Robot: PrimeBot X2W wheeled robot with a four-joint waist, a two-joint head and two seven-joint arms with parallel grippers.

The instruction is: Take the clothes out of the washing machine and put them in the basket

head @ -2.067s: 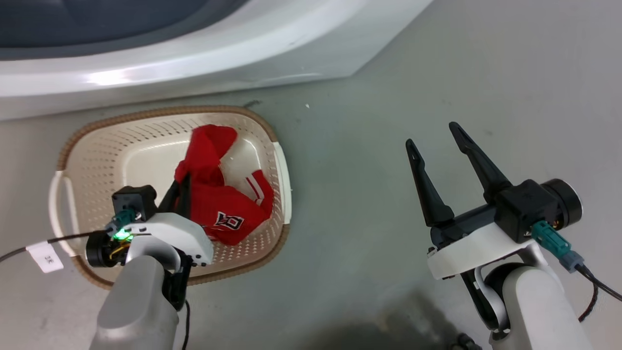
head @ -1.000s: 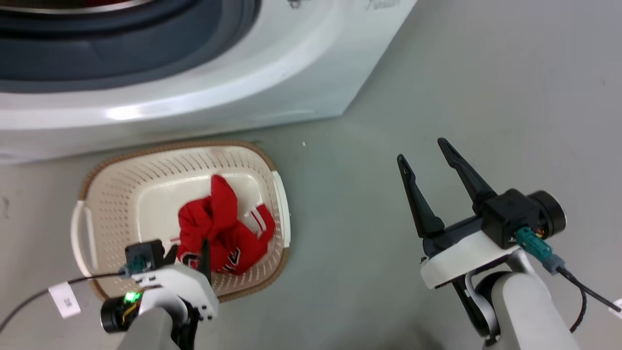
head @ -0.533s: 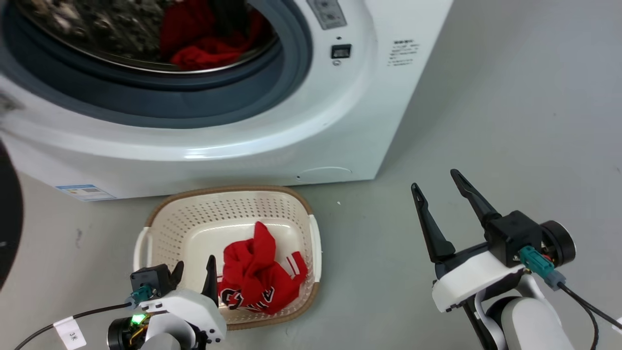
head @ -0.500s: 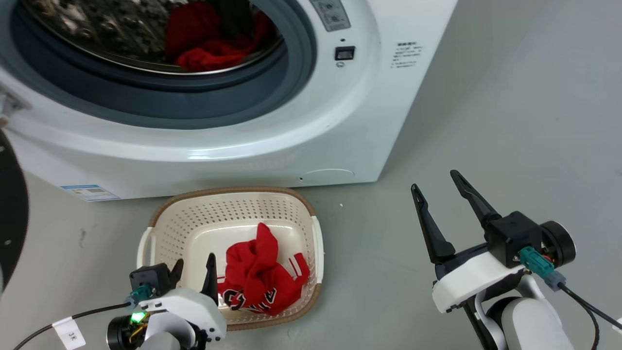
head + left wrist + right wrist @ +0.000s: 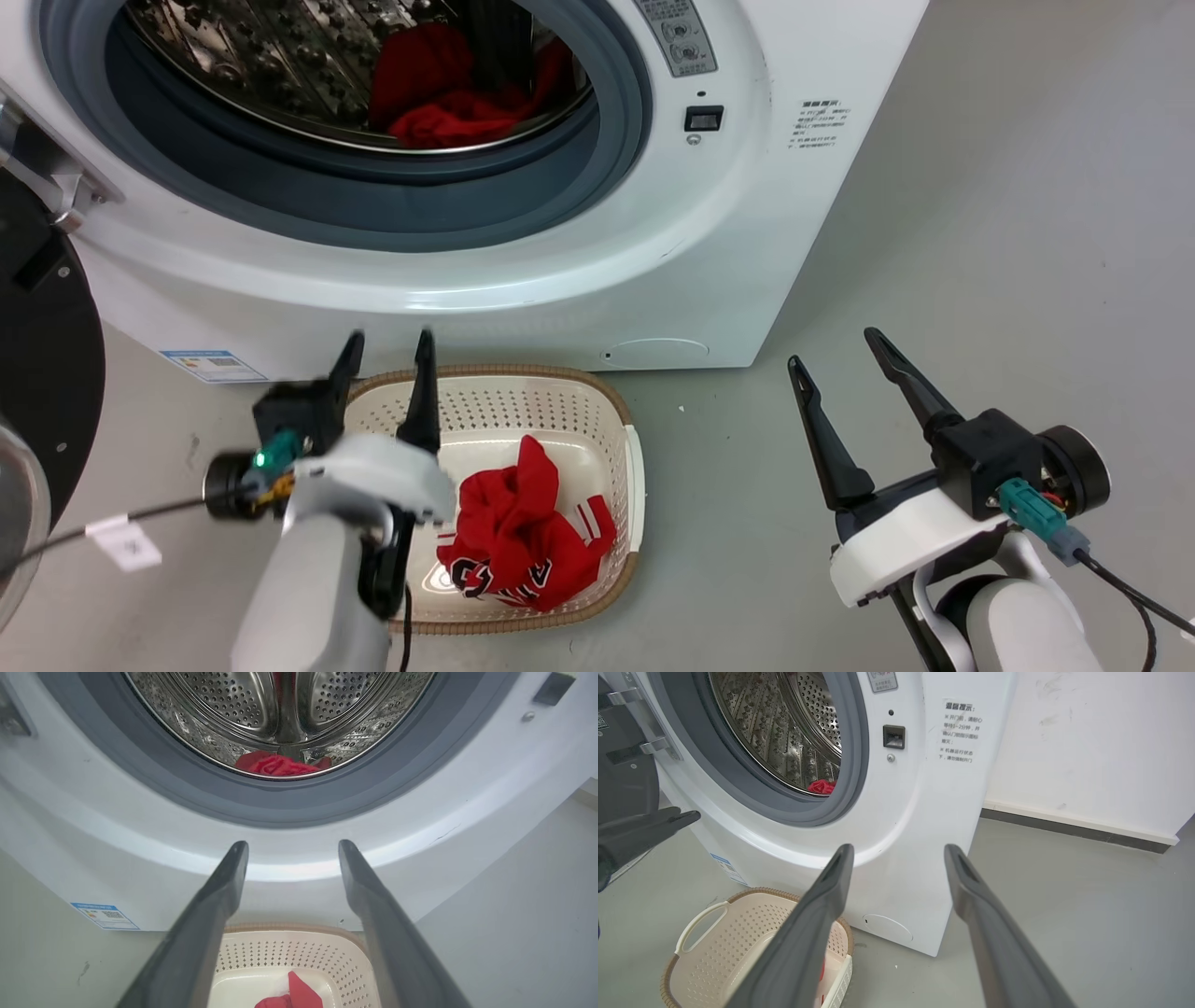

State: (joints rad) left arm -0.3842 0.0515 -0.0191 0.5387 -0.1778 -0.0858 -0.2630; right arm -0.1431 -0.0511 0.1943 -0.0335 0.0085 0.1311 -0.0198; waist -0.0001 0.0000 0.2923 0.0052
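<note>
The white washing machine [image 5: 579,243] stands open, and red clothes [image 5: 448,103] lie at the bottom of its steel drum [image 5: 280,764]. On the floor before it sits the cream basket [image 5: 569,401] holding one crumpled red garment [image 5: 523,541]. My left gripper [image 5: 386,341] is open and empty, raised over the basket's far left rim with its fingers pointing at the washer front below the porthole [image 5: 292,847]. My right gripper [image 5: 834,347] hangs open and empty over bare floor, right of the basket [image 5: 719,942].
The black-framed washer door [image 5: 37,373] hangs open at the far left. Grey concrete floor [image 5: 980,233] stretches to the right of the machine. A white wall with a dark skirting [image 5: 1087,765] stands behind. The left arm's cable with a tag [image 5: 121,541] trails to the left.
The head camera has tilted up, bringing the drum into view. My left gripper let go of the red garment in the basket, opened and rose toward the washer. The right gripper has risen too.
</note>
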